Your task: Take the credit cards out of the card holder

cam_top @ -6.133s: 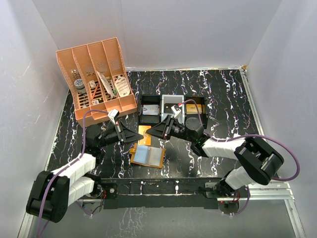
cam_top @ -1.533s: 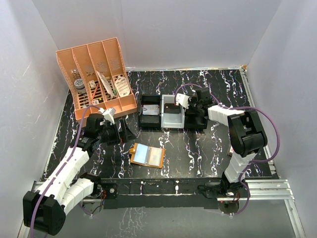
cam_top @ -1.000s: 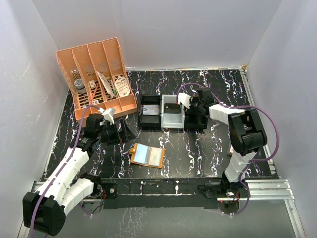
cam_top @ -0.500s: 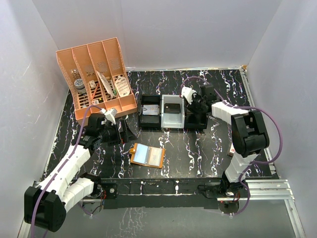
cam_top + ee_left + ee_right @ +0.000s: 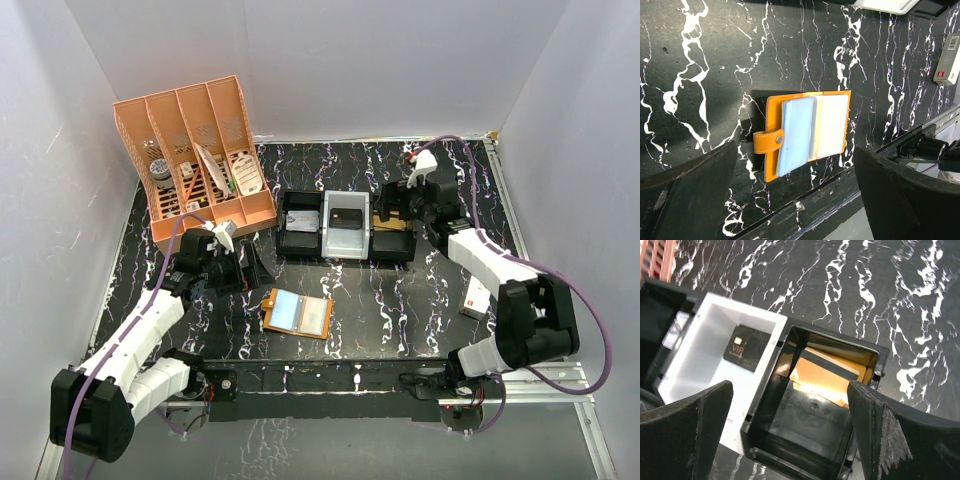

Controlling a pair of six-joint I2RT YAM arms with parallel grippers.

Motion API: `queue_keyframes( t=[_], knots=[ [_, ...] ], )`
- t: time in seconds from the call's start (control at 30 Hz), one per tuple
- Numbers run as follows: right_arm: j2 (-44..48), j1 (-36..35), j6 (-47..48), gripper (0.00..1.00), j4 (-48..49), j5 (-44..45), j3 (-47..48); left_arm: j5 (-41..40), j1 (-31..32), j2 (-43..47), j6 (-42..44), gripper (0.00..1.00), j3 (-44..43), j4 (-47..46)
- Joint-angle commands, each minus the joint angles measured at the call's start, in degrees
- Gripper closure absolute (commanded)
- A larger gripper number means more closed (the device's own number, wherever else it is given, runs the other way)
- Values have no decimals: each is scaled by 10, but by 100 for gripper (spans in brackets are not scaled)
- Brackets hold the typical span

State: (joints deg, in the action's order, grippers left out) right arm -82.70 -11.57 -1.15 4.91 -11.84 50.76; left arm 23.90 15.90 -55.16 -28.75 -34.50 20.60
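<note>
Jaws wide and empty on both arms, left above the open card holder (image 5: 772,117) lying flat on the tabletop (image 5: 715,50), no credit cards left inside.

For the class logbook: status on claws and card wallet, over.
Left claw open, short of the flat orange leather-like wallet. Wallet lies open, no cards inside. Right claw open over black plastic tray. Nothing blocks it.

The card holder (image 5: 297,313) on the table (image 5: 400,300) before a row of three bins (image 5: 343,245), desk organizer (image 5: 225,125) behind-left.
</note>
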Motion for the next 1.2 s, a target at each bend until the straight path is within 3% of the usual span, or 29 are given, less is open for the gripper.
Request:
queue_keyframes(
  t=[0.0, 0.1, 0.27, 0.4, 0.6, 0.87, 1.17],
  knots=[
    [42, 2, -214, 2, -42, 102, 39, -10, -3, 5, 1, 1, -12, 9],
    [38, 4, -237, 3, -77, 47, 58, -14, -3, 8, -2, 1, -8, 5],
    [6, 3, -296, 49, -162, 10, 80, -14, -2, 6, -3, 1, -9, 5],
    [1, -5, -311, 67, -199, 79, 71, -16, -2, 3, -4, 1, -9, 6],
    [-41, -36, -287, 78, -242, 135, 105, -21, -2, -1, -2, 1, -11, 9],
    [-126, -74, -282, 82, -280, 236, 174, -25, -2, 7, -2, 1, -14, 17],
    [-198, -79, -293, 83, -286, 232, 198, -23, -3, 13, -2, 1, -14, 18]
  ],
)
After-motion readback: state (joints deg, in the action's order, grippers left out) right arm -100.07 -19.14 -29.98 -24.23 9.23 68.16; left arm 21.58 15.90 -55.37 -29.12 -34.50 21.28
